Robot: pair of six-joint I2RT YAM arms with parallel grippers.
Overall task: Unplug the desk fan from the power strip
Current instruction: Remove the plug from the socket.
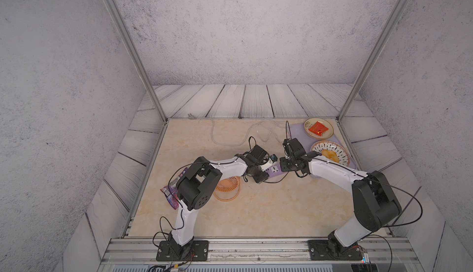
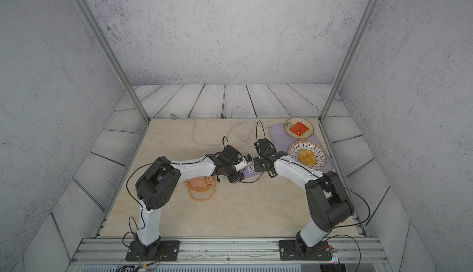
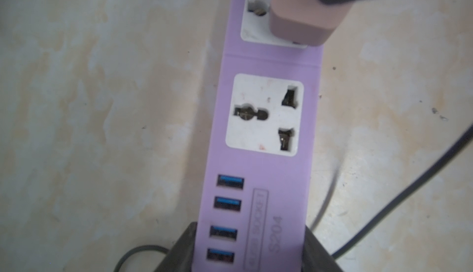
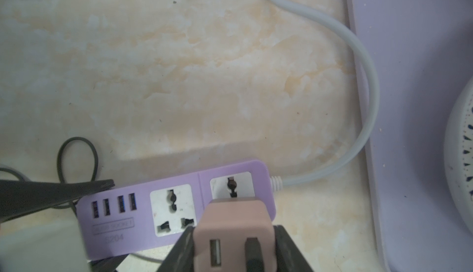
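The lavender power strip (image 1: 275, 171) (image 2: 249, 172) lies mid-table between my two arms. My left gripper (image 3: 249, 235) is shut on its USB end, one finger on each long side. The desk fan's pinkish plug cube (image 4: 234, 222) (image 3: 294, 25) stands on the white socket at the cord end; its prongs are hidden. My right gripper (image 4: 234, 232) is shut on that cube. The middle socket (image 3: 263, 114) is bare. The orange desk fan (image 1: 227, 184) (image 2: 202, 184) lies beside my left arm, its thin black cable (image 3: 409, 189) running along the table to the plug.
The strip's whitish-grey cord (image 1: 230, 142) loops toward the back edge. A pale purple tray (image 1: 297, 132) at back right carries a plate (image 1: 330, 134) with a red packet and a patterned plate (image 1: 317, 146) with yellow food. A snack wrapper (image 1: 170, 194) lies at the left edge.
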